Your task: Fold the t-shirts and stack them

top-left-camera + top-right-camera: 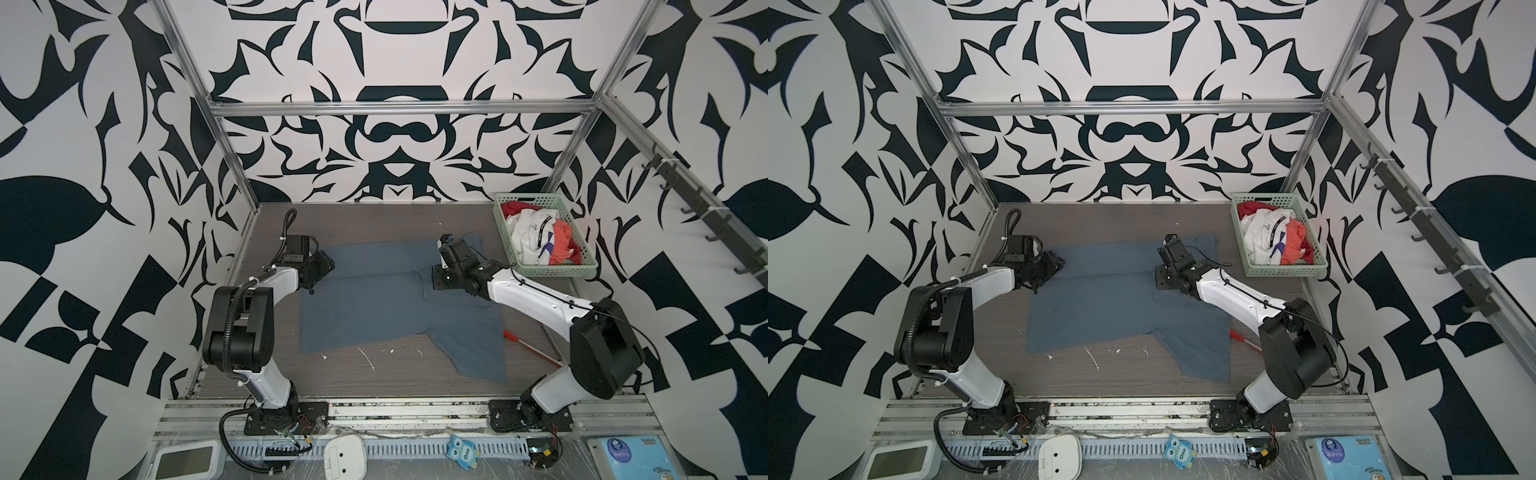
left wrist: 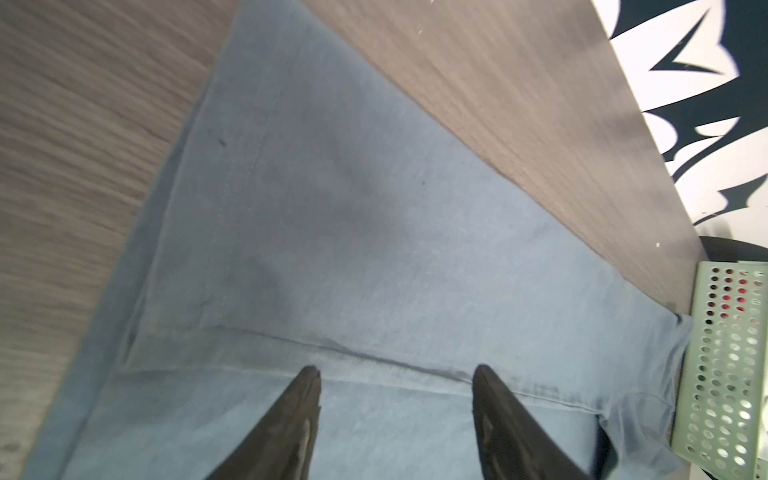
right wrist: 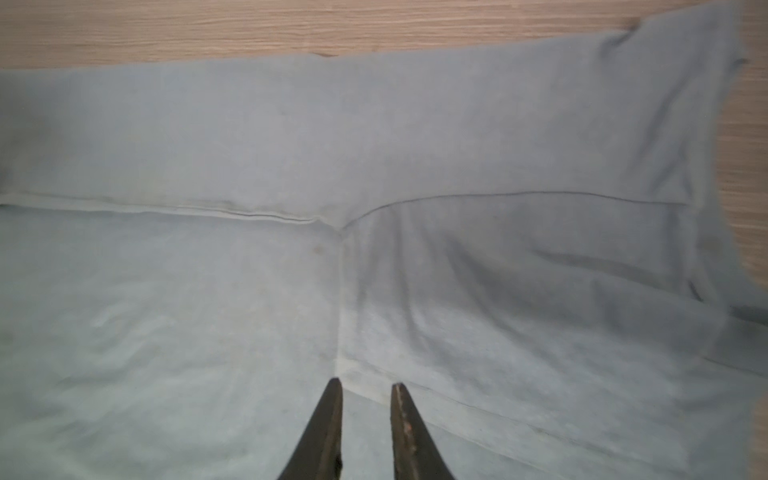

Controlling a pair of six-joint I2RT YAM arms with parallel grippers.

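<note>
Wood-grain table (image 1: 374,224), blue-grey t-shirt (image 1: 374,299), owl tag (image 1: 463,452) perhaps reading "One"

Wood-grain table (image 1: 374,224): slate-blue t-shirt (image 1: 374,303) spread mid-table, green basket (image 1: 552,272) far right, red-tipped stick (image 1: 510,335) beside shirt.

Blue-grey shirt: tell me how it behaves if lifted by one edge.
The blue-grey shirt will probably droop limply: it lies flat with a folded-over far edge. Likely light, being thin cloth. Pushed, it probably bunches rather than slides; wrinkles show in it.
</note>
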